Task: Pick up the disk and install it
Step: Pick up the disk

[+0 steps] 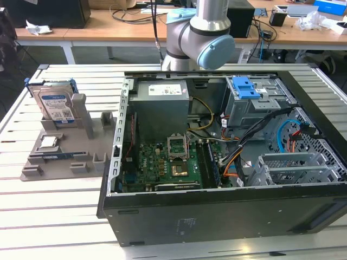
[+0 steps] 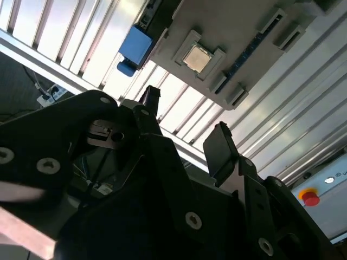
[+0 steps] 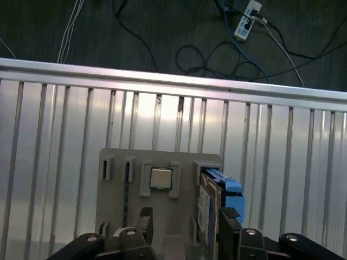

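Spread wide and holding nothing, the gripper (image 3: 187,214) hangs well above the grey holder (image 1: 89,143). That holder lies on the slatted table (image 1: 54,211), toward the exterior view's left of the open computer case (image 1: 217,216). The disk (image 1: 54,104) stands on edge in the far slot of the holder, its label showing and its blue frame running along the edges. Nothing touches it, so the pick-up is judged not yet begun.

Trouble would most likely come from alignment. In the first wrist view one finger (image 3: 229,214) appears in line with the disk's top edge rather than off to one side. A descent on that line could bring the pad down on the drive or its plastic frame, jamming it into the slot or tipping it out. A grasp that catches just the blue frame might flex and let the smooth metal body slide.

The small silver chip (image 3: 160,177) lies in its own pocket next to the disk's slot, and a wide-set finger sweeping low could dislodge it. Inside the case, a blue bracket (image 1: 245,86) sits on the drive cage at the far right, with cables (image 1: 260,127) trailing near it. A carried disk could snag there or strike the case wall.
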You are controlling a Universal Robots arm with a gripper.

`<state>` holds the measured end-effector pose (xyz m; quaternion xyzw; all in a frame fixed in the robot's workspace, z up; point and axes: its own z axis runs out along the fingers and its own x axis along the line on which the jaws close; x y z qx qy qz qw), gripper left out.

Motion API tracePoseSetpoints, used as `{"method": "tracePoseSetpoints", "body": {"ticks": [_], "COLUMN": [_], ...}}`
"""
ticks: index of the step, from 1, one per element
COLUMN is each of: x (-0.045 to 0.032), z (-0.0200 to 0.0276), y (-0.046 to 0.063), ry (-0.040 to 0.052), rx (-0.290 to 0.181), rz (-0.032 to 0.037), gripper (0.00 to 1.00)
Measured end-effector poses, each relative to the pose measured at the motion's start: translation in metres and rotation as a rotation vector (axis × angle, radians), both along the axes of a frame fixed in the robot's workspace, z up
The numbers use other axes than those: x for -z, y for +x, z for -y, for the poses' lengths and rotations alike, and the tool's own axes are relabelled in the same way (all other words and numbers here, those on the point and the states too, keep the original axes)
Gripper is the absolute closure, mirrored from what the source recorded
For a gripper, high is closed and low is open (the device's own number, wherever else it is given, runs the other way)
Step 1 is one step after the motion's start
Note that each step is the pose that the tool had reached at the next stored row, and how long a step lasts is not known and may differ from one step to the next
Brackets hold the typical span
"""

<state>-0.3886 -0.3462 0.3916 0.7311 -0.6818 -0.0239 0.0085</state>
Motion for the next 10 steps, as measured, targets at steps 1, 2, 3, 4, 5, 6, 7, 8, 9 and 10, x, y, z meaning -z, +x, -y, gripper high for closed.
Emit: {"method": "tracePoseSetpoints", "body": {"ticks": [1,2,3,4,5,6,7,8,9,10], "x": [0.0003,0.0007,0.0007,0.0007,0.0008,0.0008,0.0008,0.0008,0.0009,0.001], "z": [0.0,0.0,0.0,0.0,0.0,0.0,0.0,0.0,-0.0001,-0.0009], "y": [0.0,0.0,0.0,0.0,0.0,0.0,0.0,0.0,0.0,0.0001], "ry": [-0.0001,-0.0001,-0.0001,-0.0001,0.0,0.0,0.0,0.0001,0.0001,0.0003], "rx": [0.031,0.062,0.071,0.073,0.073,0.073,0.073,0.073,0.073,0.073], "rz": [-0.0001,-0.0002,-0.0001,-0.0001,0.0,0.0,0.0,0.0,0.0002,0.0003], "gripper": [0.4,0.4,0.4,0.4,0.4,0.4,0.4,0.4,0.4,0.4]}}
